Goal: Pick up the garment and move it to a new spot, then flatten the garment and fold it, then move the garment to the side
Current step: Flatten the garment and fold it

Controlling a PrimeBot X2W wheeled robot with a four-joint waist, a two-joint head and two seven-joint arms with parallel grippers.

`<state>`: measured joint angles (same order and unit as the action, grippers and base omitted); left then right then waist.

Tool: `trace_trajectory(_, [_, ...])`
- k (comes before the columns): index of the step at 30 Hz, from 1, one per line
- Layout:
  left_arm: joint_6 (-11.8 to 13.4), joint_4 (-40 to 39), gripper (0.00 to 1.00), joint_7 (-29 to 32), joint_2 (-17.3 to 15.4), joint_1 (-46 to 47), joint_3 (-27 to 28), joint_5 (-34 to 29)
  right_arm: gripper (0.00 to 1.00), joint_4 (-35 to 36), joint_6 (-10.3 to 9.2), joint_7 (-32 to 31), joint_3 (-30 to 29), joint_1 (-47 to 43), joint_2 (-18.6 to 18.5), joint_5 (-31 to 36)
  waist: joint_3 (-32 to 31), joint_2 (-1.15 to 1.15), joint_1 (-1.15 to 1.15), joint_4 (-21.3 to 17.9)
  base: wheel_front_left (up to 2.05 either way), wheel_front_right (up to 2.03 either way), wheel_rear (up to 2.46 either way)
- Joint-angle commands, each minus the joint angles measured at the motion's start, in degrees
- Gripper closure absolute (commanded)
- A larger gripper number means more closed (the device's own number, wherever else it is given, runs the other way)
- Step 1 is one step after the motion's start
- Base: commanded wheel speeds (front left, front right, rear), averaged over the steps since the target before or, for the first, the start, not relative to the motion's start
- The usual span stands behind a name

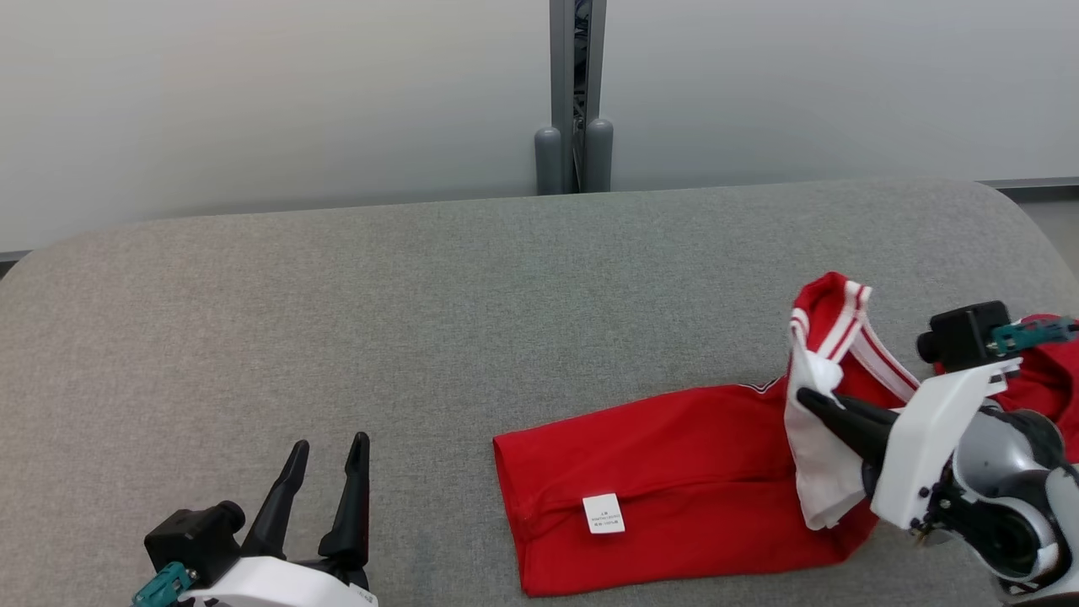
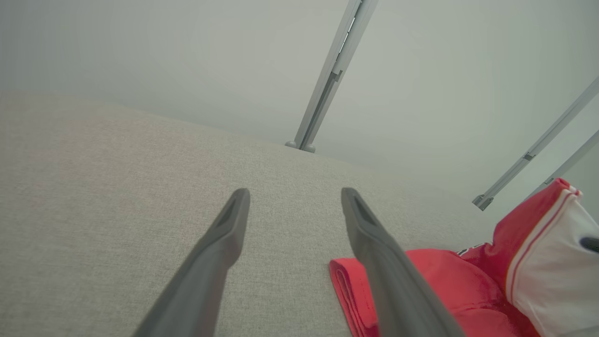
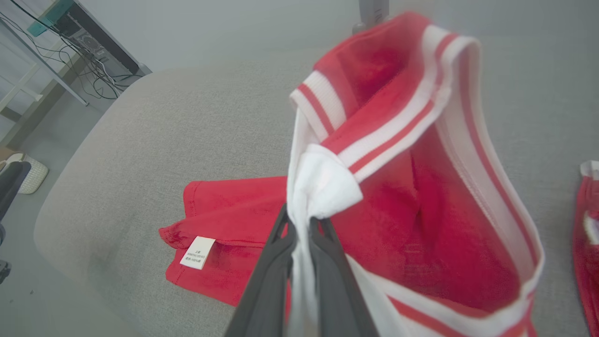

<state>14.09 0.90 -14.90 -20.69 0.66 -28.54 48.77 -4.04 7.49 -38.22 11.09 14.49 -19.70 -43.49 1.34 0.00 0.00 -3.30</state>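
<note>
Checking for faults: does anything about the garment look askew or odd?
The red garment seems inside out: its care label shows outside. The right pincer is shut on its white part, holding the striped trim up.

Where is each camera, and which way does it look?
Head view: on the robot's head, looking down at the grey fabric-covered surface and red garment with white striped trim; left fingers and right fingers show.
Left wrist view: on the left wrist, looking along its open fingers across the surface.
Right wrist view: on the right wrist, looking along its fingers, shut on the garment.
Shared: head and right wrist views both show the garment's white label.
</note>
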Motion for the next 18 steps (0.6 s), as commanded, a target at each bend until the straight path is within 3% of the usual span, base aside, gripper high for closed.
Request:
trace_trajectory(1, [-0.4, 0.2, 0.00, -0.3, 0.0, 0.8, 0.1, -0.5, 1.00, 1.4, 0.00, -0.9, 0.9, -0.7, 1.2, 0.9, -0.1, 0.00, 0.00, 0.5, 0.00, 0.00, 0.00])
trace_trajectory(9, [-1.2, 0.9, 0.00, -0.3, 0.8, 1.4, -0.2, -0.7, 1.00, 1.8, 0.00, -2.6, 7.3, 1.0, 7.4, 4.4, 0.1, 0.00, 0.00, 2.1, 0.00, 0.00, 0.00])
trace_trajectory(18, [-1.9, 1.7, 0.00, -0.3, 1.7, 2.4, -0.7, -1.1, 1.00, -8.4, 0.00, 0.5, 13.8, 4.9, 13.7, 7.6, 0.7, 0.00, 0.00, 3.8, 0.00, 0.00, 0.00])
